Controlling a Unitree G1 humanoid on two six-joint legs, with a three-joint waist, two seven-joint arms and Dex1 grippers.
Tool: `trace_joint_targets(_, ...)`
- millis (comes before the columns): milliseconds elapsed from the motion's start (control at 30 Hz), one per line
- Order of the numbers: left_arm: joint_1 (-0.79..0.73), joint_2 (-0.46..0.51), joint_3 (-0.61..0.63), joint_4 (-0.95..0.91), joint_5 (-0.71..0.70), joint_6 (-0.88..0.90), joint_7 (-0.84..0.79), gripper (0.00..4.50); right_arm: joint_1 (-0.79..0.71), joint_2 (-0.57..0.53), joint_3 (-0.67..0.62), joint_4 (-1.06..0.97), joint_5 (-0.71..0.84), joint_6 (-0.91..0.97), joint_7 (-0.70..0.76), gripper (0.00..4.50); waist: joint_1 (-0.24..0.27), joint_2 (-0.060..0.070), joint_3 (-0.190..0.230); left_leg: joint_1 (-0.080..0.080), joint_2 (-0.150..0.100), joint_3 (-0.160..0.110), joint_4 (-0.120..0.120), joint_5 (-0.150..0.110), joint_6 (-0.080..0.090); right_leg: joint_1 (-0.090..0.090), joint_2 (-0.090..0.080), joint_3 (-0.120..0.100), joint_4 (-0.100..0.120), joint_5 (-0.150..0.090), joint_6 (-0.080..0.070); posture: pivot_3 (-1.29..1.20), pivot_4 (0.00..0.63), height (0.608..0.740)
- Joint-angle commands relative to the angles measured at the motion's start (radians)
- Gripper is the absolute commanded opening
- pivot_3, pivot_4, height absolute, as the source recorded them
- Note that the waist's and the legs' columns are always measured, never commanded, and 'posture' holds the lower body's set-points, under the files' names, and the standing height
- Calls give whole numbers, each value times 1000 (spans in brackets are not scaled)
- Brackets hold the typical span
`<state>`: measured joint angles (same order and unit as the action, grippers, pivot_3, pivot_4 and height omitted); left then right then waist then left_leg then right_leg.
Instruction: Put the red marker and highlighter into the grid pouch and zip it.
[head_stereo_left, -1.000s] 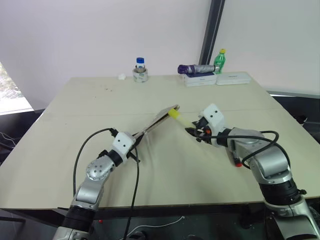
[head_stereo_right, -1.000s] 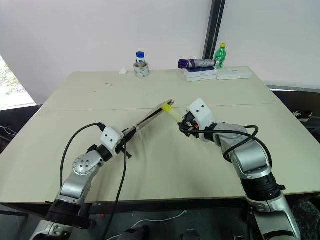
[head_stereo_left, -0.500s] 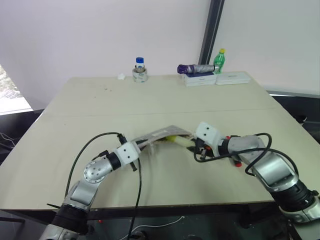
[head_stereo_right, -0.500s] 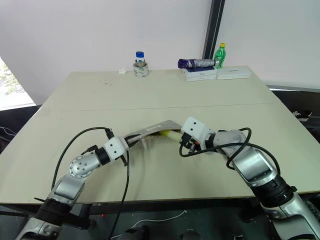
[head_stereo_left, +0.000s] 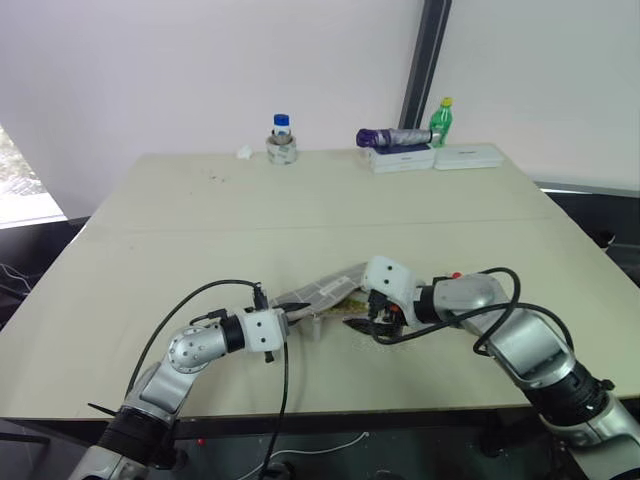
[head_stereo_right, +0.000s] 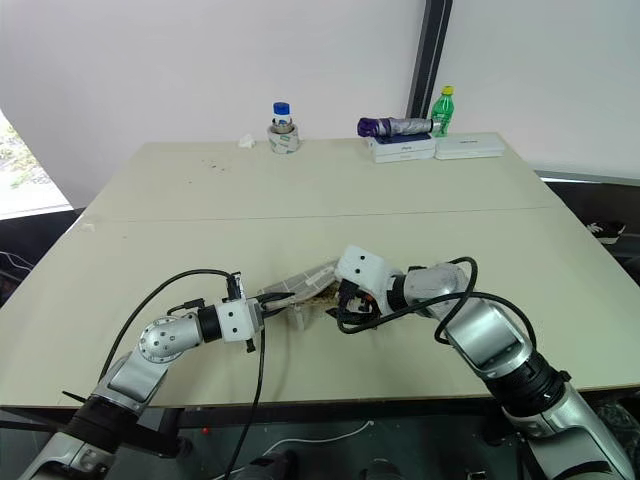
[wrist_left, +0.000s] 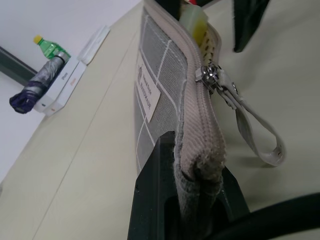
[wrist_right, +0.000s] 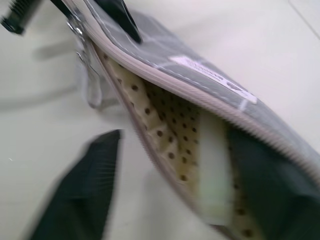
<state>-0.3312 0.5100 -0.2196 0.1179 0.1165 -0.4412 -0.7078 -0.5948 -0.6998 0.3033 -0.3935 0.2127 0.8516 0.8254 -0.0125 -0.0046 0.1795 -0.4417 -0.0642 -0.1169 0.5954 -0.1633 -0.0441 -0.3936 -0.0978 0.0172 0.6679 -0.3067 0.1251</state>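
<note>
1. Holding one end of the grid pouch (wrist_left: 150, 95), the left gripper (wrist_left: 187, 200) has its two black fingers squeezed tight on the fabric, right by the end of the zipper.
2. The pouch lies near the front middle of the table (head_stereo_left: 180, 210), between the two grippers, and it slants toward 2 o'clock away from the left gripper.
3. The pouch's mouth is open. You can see the pale lining with dark dots inside.
4. The highlighter (wrist_right: 212, 170) sits inside the open mouth, pale yellow against the dotted lining.
5. The right gripper (wrist_right: 190, 200) is at the open end of the pouch with its fingers spread wide. One finger is outside the pouch and the other is in the mouth, next to the highlighter. It is not pinching anything.
6. The zipper pull (wrist_left: 212, 75) sits near the left gripper's end, and its thin cord loop (wrist_left: 260, 132) hangs down off the side.
7. The small white label (wrist_left: 147, 97) shows on the grey side of the pouch.
8. Something small and red (head_stereo_left: 456, 275) peeks out behind the right arm, at 3 o'clock from the pouch. I cannot tell if it is the red marker.
9. Far back, at 12 o'clock, stand a jar with a blue lid (head_stereo_left: 281, 138) and a green bottle (head_stereo_left: 439, 120) beside white boxes (head_stereo_left: 430, 157).
</note>
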Motion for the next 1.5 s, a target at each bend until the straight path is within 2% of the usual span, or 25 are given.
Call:
trace_joint_targets(33,-10,-27,33,-9,-36,67,34,0,2,-37,-130,-65,50,17,9,4412,2,0,0,0,0,0,0,0,0,0,0,0,0,0,0,0,150,736)
trace_joint_targets(167,-25,-91,66,-5,-40,184,120,0,80,-94,-280,-58,107,53,13,4412,3,0,0,0,0,0,1,0,0,2,0,-1,-1,0,1,0,150,736)
trace_joint_targets(333,-55,-183,98,-1,-39,292,230,0,182,-146,-400,86,46,79,-98,4412,1,0,0,0,-1,1,2,0,1,3,0,-2,-1,1,2,0,150,736)
trace_joint_targets(533,-61,-235,80,-9,-41,314,242,0,267,-95,-508,236,25,127,-242,4412,0,0,0,1,-2,2,2,0,1,3,0,-1,-1,1,2,0,150,736)
trace_joint_targets(700,-66,-247,70,-5,-41,310,228,0,301,-41,-548,234,64,174,-277,4412,-1,0,0,1,-4,2,2,0,1,3,0,-1,-1,1,2,0,150,736)
trace_joint_targets(733,-68,-249,69,-3,-43,309,226,0,304,-31,-555,231,71,185,-286,3878,0,0,0,1,-4,2,2,0,1,3,0,-1,-1,2,2,0,150,736)
trace_joint_targets(767,-70,-251,69,-2,-44,308,224,0,305,-22,-561,228,77,194,-292,3587,1,0,0,1,-4,2,2,0,1,4,0,-1,-1,2,2,0,150,736)
trace_joint_targets(967,-77,-254,73,3,-50,304,213,0,301,-10,-572,195,104,228,-316,403,1,0,0,1,-4,2,2,0,1,4,0,-1,-1,2,2,0,150,736)
trace_joint_targets(1067,-76,-253,77,0,-61,299,205,0,273,-54,-543,156,93,178,-292,280,1,0,0,1,-4,2,2,0,1,4,0,-1,-1,2,2,0,150,736)
trace_joint_targets(1267,-74,-248,77,-9,-73,289,190,0,288,-256,-370,9,-19,-165,-112,280,-1,0,0,1,-4,2,2,0,1,4,0,-2,-1,2,2,0,150,736)
trace_joint_targets(1500,-69,-248,72,-25,-84,283,174,0,181,-256,-260,18,-65,-233,-72,280,1,0,0,1,-4,2,3,0,1,4,0,-1,-1,2,2,0,150,736)
